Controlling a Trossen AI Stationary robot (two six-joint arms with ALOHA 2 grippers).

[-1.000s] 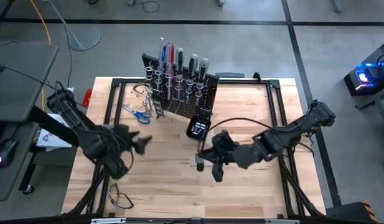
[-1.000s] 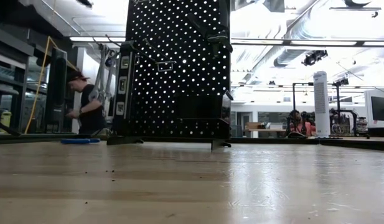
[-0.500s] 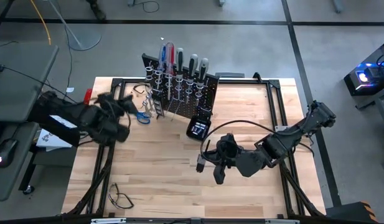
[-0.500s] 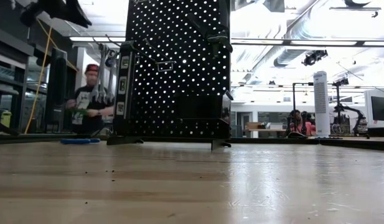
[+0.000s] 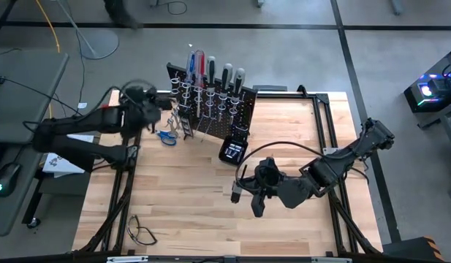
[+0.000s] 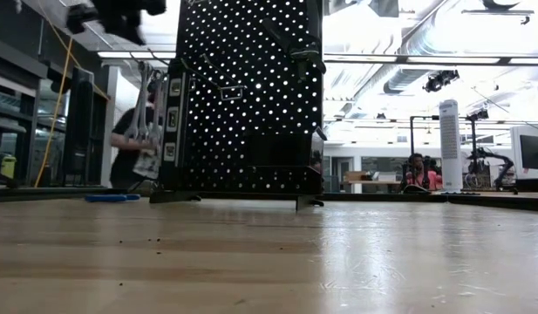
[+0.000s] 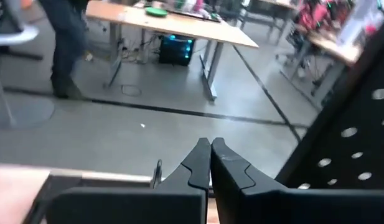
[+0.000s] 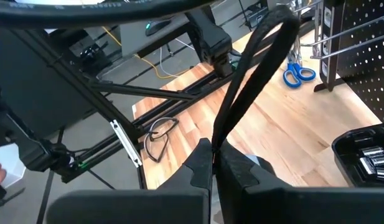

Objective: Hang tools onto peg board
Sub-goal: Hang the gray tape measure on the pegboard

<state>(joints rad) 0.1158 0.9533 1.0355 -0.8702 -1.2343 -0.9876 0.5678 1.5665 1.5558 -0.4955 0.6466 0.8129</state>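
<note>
Your left hand (image 5: 153,109), pinched shut and empty, sits beside the black perforated peg board (image 5: 210,109) at the bench's (image 5: 196,219) far edge; blue-handled scissors (image 5: 165,135) lie nearby on pale wood. Right hand (image 5: 256,208) is closed mid-bench.

The table (image 5: 210,197) was pale wood with a smooth, faintly glossy finish. The peg board (image 6: 251,96) looked like matt black metal, perhaps. Its hanging wrenches (image 6: 146,105) were shiny steel.
</note>
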